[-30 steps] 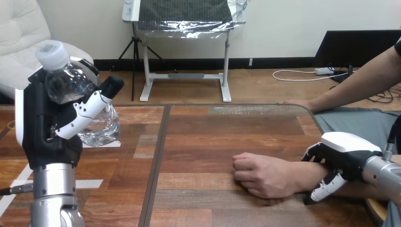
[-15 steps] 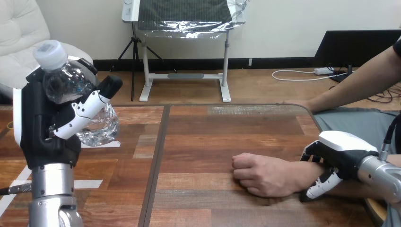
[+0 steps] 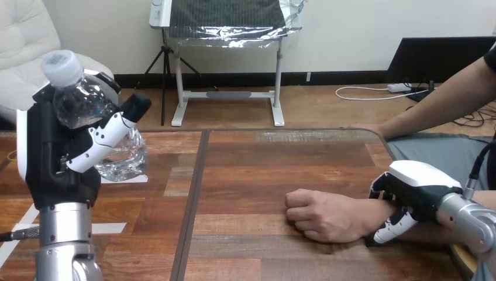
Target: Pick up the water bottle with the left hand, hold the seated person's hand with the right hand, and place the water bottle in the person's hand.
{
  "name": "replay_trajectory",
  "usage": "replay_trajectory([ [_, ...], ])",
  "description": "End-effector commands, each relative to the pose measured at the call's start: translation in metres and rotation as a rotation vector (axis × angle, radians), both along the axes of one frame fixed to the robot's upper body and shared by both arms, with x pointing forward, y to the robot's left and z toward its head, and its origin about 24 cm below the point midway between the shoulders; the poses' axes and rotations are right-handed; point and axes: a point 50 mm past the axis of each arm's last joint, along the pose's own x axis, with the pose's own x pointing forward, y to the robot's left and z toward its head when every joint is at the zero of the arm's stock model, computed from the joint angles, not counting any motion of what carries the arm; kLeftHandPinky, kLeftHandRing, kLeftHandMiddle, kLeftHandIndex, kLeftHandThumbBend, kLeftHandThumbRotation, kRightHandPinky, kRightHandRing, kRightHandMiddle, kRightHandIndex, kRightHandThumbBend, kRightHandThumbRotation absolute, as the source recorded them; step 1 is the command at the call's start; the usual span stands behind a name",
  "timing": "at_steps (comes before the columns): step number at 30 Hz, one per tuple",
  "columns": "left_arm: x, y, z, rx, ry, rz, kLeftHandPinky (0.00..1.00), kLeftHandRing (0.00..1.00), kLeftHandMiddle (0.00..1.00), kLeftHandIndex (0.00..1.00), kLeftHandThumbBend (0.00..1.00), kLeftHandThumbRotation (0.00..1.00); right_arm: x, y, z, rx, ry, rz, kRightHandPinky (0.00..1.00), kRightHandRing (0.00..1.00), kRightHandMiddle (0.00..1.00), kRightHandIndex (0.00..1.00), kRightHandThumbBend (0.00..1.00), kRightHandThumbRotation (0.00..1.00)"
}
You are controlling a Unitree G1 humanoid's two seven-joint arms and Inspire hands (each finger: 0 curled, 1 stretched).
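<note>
Vs. 1 s ago, the right hand [image 3: 416,186] has slid a bit left along the person's forearm and now sits over the wrist [image 3: 374,212]. The person's near hand [image 3: 324,216] has shifted a touch left too. The left hand [image 3: 55,153] and the water bottle [image 3: 81,105] have barely moved.

Right hand: it comes in from the right edge at the near side of the table [image 3: 263,164], white back facing up. Its fingers curl down over the far side of the wrist & the thumb [image 3: 391,228] hooks round the near side, so it is closing round the wrist. The person's near hand is a fist just left of it, resting on the table right of centre, knuckles pointing left.

Left hand: raised at the left on an upright forearm, fingers & thumb wrapped round the water bottle. The bottle is clear w/ a white cap [image 3: 61,63]. The cap end is up and tilted left, the base lower and to the right, clear of the table top. It is well apart from the fist.

The person's far hand [image 3: 365,127] lies at the table's far right corner, w/ the arm running off right.
</note>
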Motion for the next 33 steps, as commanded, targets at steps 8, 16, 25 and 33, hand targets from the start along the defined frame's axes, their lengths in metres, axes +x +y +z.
replay_trajectory([
  [8, 0.0081, -0.002, 0.0241, 0.005, -0.118, -0.02, 0.14, 0.2, 0.27, 0.31, 0.62, 0.0, -0.0236, 0.0288, -0.0519, 0.028, 0.166, 0.07, 0.2, 0.27, 0.37, 0.51, 0.89, 0.14],
  [16, 0.0077, -0.0018, 0.0249, -0.006, -0.115, -0.011, 0.15, 0.2, 0.27, 0.31, 0.61, 0.0, -0.0229, 0.0307, -0.0545, 0.022, 0.165, 0.08, 0.15, 0.21, 0.31, 0.47, 0.9, 0.09],
  [25, 0.0077, -0.0011, 0.0249, -0.007, -0.12, -0.008, 0.15, 0.2, 0.27, 0.31, 0.6, 0.0, -0.0218, 0.0316, -0.0552, 0.012, 0.182, 0.089, 0.14, 0.21, 0.31, 0.43, 0.89, 0.01],
  [33, 0.0078, -0.001, 0.0249, -0.016, -0.119, -0.006, 0.15, 0.2, 0.27, 0.31, 0.61, 0.0, -0.0215, 0.0325, -0.0559, -0.007, 0.19, 0.108, 0.14, 0.21, 0.31, 0.4, 0.9, 0.0],
])
